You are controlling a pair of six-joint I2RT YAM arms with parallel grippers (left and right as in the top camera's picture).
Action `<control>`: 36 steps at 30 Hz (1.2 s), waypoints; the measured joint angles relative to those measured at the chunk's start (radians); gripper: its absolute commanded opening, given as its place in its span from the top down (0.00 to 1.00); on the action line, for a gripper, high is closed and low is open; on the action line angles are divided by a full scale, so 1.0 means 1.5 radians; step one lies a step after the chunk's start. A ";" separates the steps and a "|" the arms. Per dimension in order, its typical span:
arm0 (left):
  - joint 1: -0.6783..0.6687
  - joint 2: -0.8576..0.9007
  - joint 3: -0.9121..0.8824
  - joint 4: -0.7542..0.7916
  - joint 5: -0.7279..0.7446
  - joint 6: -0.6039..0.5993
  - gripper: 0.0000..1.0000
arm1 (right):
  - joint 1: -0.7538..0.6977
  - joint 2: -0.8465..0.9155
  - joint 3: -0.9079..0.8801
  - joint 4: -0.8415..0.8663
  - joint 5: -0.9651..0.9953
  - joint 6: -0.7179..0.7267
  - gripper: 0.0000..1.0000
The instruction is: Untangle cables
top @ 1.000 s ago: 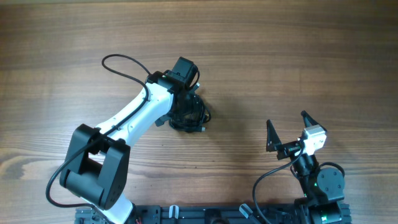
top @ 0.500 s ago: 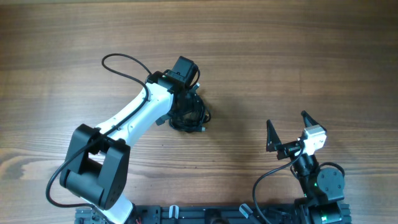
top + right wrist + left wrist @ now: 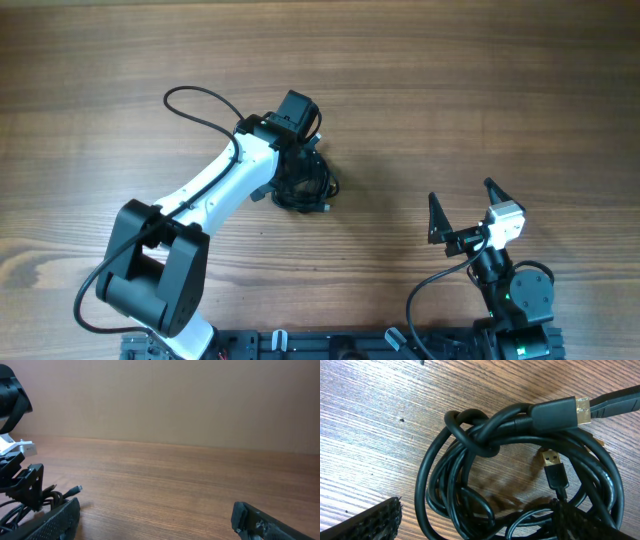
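The cables (image 3: 520, 425) lie on the wooden table as one knotted black coil, with a knot (image 3: 479, 435) at the upper left and two gold-tipped plugs (image 3: 553, 461) showing. My left gripper (image 3: 480, 527) is open and low over the coil. One finger (image 3: 370, 522) stands outside the coil on the left, the other (image 3: 585, 522) over its right strands. From overhead, the bundle (image 3: 325, 186) peeks out beside my left gripper (image 3: 298, 176). My right gripper (image 3: 461, 192) is open and holds nothing, well away at the lower right. In its own view the cables (image 3: 30, 499) are at the far left.
The left arm's thick black cable (image 3: 200, 100) loops over the table at the upper left. The arm bases (image 3: 350, 345) sit along the near edge. A plain wall (image 3: 175, 400) backs the far side of the table.
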 measured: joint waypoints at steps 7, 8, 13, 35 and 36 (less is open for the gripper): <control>0.000 0.000 0.000 0.000 0.000 0.000 0.00 | 0.000 0.000 0.000 0.000 0.000 0.000 0.00; 0.000 0.000 0.000 0.002 0.000 0.000 0.00 | 0.000 0.000 0.000 0.000 0.000 0.000 0.00; 0.002 0.000 0.002 0.005 0.000 0.021 0.08 | 0.000 0.000 0.000 0.000 0.000 0.000 0.00; -0.069 0.029 0.024 0.020 -0.010 0.098 0.42 | 0.000 0.000 0.000 0.000 0.000 0.000 0.00; -0.069 0.029 0.024 0.023 -0.011 0.098 0.41 | 0.000 0.000 0.000 0.000 0.000 0.000 0.00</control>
